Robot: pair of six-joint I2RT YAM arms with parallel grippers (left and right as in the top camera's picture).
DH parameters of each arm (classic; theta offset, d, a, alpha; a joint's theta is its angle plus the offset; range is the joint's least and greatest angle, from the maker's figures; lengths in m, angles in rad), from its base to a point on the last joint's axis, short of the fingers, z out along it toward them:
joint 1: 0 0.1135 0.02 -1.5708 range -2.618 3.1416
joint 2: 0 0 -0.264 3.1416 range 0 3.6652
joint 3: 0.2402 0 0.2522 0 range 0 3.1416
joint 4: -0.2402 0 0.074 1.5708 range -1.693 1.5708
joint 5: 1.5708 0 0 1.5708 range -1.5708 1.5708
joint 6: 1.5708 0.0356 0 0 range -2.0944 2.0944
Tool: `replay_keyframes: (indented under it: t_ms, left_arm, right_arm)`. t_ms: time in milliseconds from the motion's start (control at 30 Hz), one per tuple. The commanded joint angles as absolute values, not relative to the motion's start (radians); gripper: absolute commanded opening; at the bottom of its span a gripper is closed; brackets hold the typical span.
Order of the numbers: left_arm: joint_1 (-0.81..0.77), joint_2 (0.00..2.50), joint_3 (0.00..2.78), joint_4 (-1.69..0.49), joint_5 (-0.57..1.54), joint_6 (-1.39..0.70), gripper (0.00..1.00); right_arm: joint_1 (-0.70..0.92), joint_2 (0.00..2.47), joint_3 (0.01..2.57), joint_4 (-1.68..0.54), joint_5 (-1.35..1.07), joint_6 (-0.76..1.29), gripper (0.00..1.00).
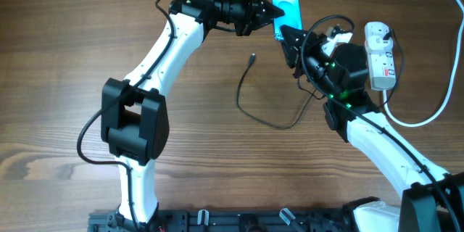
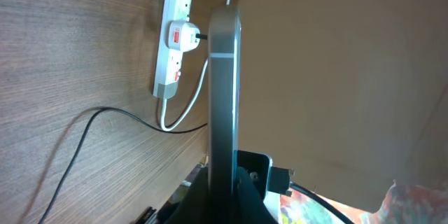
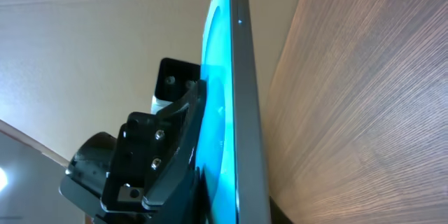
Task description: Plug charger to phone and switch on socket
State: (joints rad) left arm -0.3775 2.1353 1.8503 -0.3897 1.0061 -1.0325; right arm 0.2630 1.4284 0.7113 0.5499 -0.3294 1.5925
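Note:
The phone (image 1: 288, 5) with its teal lit screen is held up on edge above the table at the far centre. My left gripper (image 1: 272, 13) is shut on one end of it; in the left wrist view the phone (image 2: 225, 77) rises edge-on from between the fingers (image 2: 224, 185). My right gripper (image 1: 288, 38) is opening at the other end; the right wrist view shows the phone (image 3: 241, 112) edge-on between its fingers (image 3: 238, 206). The charger cable (image 1: 243, 105) lies loose on the table, its plug tip (image 1: 251, 58) free below the phone. The socket (image 1: 380, 54) lies at the right, also seen in the left wrist view (image 2: 173, 42).
A thick white lead (image 1: 428, 119) curves from the socket to the right table edge. The black cable loops across the table centre under the right arm. A black rail runs along the table's front edge (image 1: 239, 219).

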Motion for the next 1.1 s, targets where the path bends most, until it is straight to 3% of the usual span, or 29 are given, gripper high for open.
replay_keyframes:
  t_ms: [0, 333, 533, 600, 833, 933, 1067]
  left_arm:
    - [-0.374, 2.119, 1.865, -0.385, 1.096, -0.998, 0.04]
    - [-0.374, 2.119, 1.865, -0.385, 1.117, -0.972, 0.04]
    - [-0.373, 2.119, 1.865, -0.385, 1.171, -0.942, 0.04]
    - [-0.367, 2.119, 1.865, -0.385, 1.236, -0.894, 0.04]
    - [-0.314, 2.119, 1.865, -0.385, 1.554, -0.707, 0.04]
    - [-0.311, 2.119, 1.865, -0.409, 1.577, -0.686, 0.04]
    - [-0.342, 2.119, 1.865, -0.408, 1.568, -0.683, 0.04]
  right_arm:
    - [0.246, 1.431, 0.712, 0.537, -0.329, 1.516, 0.21]
    - [0.169, 1.431, 0.712, 0.539, -0.329, 1.492, 0.21]
    - [0.117, 1.431, 0.712, 0.567, -0.352, 1.384, 0.15]
    - [0.063, 1.431, 0.712, 0.595, -0.474, 1.255, 0.16]
    - [-0.123, 1.431, 0.714, 0.597, -0.994, 0.97, 0.45]
    - [-0.113, 1.431, 0.714, 0.598, -1.095, 0.969, 0.36]
    - [-0.074, 1.431, 0.714, 0.607, -1.097, 1.001, 0.35]
